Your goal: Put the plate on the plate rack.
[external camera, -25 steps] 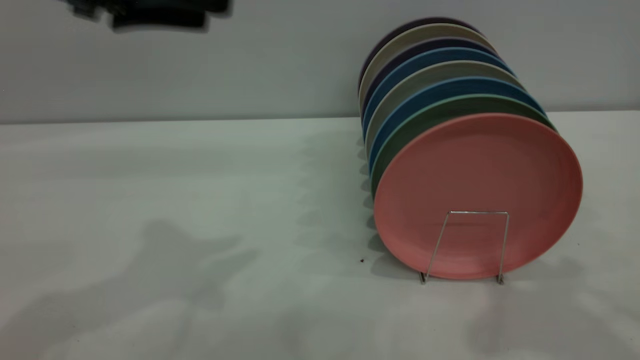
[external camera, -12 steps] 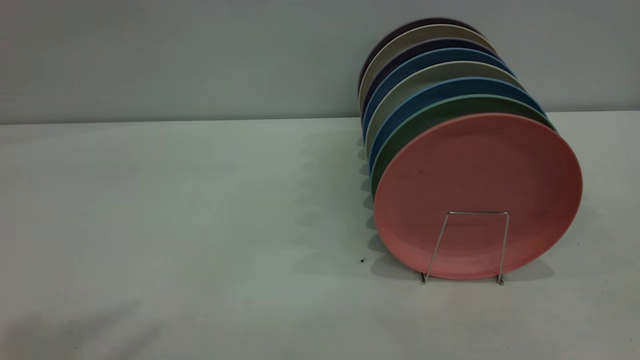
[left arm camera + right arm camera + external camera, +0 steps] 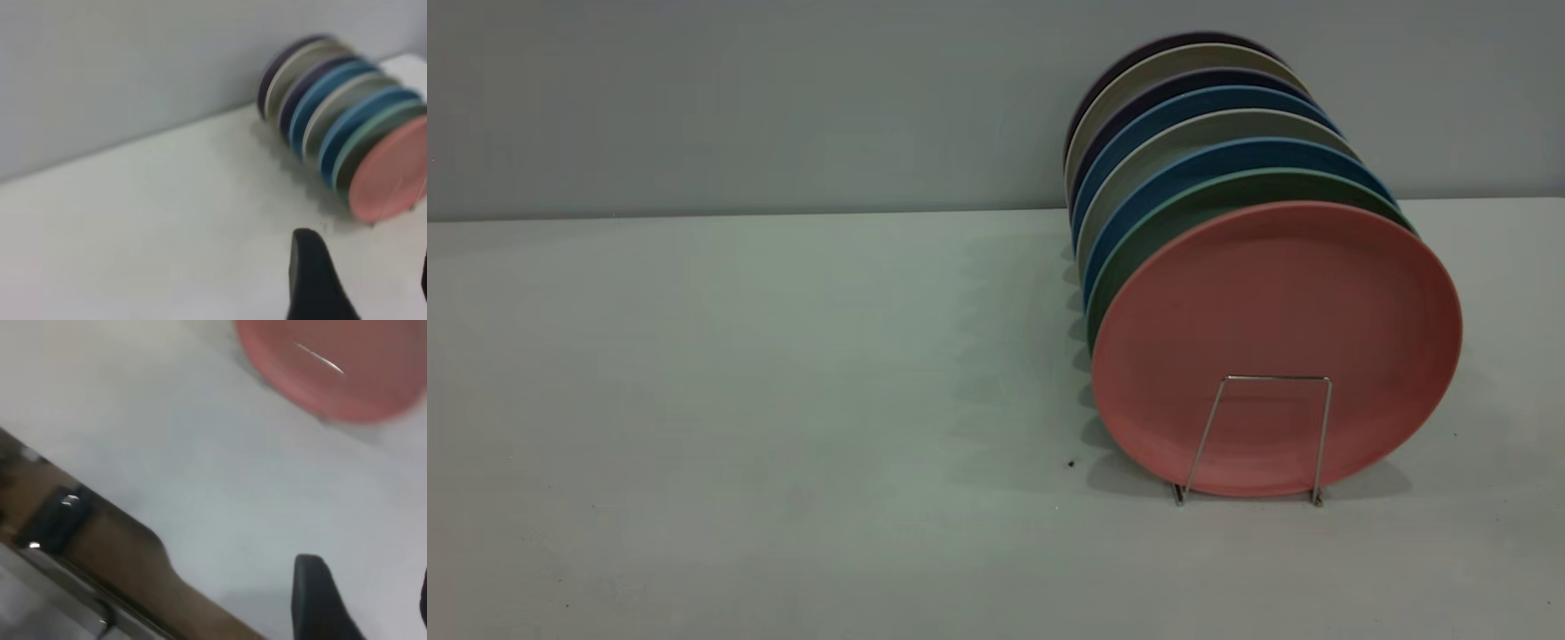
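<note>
A white table (image 3: 783,400) fills the lower part of the exterior view, and a plain grey wall (image 3: 738,98) stands behind it. On the right side, several plates stand upright on edge in one close row. From front to back there is a pink plate, a teal-green plate (image 3: 1138,258), a blue plate (image 3: 1129,218), a grey plate (image 3: 1112,191), another blue plate (image 3: 1098,164), then darker and paler ones. A small dark speck (image 3: 1070,463) lies on the table near the row.
</note>
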You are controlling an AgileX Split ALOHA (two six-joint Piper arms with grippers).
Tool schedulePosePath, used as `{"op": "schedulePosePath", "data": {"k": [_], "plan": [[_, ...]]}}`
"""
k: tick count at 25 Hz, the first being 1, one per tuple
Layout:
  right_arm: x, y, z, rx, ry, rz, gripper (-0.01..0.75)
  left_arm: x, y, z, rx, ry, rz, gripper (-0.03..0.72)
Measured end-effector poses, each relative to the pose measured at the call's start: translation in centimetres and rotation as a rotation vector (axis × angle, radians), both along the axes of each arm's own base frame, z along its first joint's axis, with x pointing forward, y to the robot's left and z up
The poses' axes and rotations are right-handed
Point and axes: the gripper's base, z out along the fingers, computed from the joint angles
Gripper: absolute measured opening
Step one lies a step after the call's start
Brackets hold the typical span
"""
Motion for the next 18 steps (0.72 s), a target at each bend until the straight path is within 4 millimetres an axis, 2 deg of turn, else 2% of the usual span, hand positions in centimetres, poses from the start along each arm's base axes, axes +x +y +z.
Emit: {"op": "schedulePosePath", "data": {"k": [4, 7, 13, 18], "plan": [[-2.9, -1.1, 0.7, 0.007, -0.073, -0.022, 0.38, -2.0, 0.7, -3.5, -0.006, 0.019, 0.065, 0.427], [-4.5, -1.6, 0.0, -0.003, -0.087, -0.024, 0.364, -3.6, 1.1, -4.9, -0.021, 0.004, 0.096, 0.427], [-7.1, -2.0, -1.9, 0.047, -0.141, 0.003, 0.343, -6.4, 2.5, -6.8, 0.007, 0.052, 0.118, 0.427], [-8.6, -2.1, -2.6, 0.086, -0.195, 0.019, 0.339, -6.8, 3.3, -7.7, 0.035, 0.149, 0.131, 0.427]]}}
